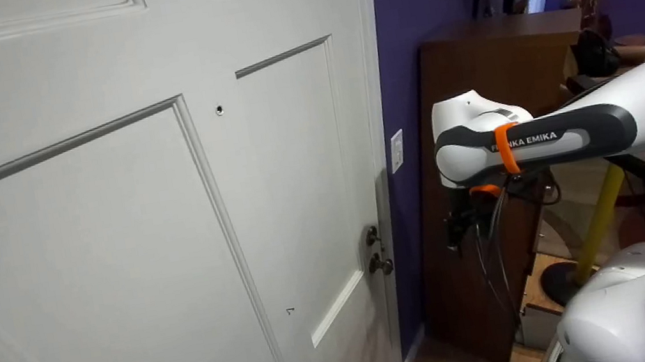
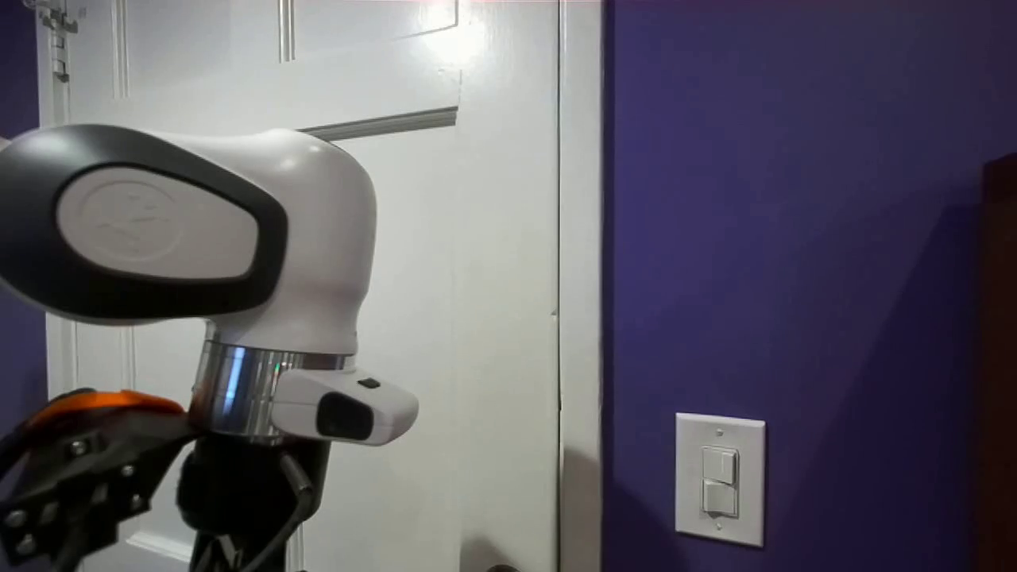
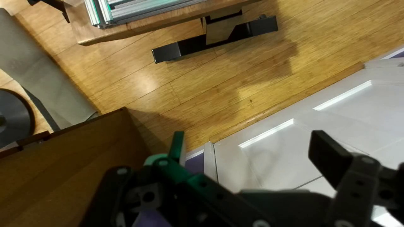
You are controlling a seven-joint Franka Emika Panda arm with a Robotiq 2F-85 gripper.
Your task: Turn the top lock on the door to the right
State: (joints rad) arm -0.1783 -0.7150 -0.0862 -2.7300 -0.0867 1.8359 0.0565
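Hanging apart from the door (image 1: 137, 236), pincer (image 3: 248, 138) spread wide.

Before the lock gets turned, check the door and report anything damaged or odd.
In an exterior view, a small dark, angular mark sits on the door, between two panels. It looks odd against the smooth white around it, perhaps a chip.

In an exterior view you look slightly down and slantwise across the door (image 1: 150, 234), close at left. In an exterior view facing door and wall (image 2: 794, 206) more squarely, about level, the arm (image 2: 318, 230) looms near at left. Both share door, arm, wall and switch (image 2: 720, 480). The wrist view peers steeply down past close, blurred fingers (image 3: 329, 160) to the floor (image 3: 195, 85), the door aslant at right.
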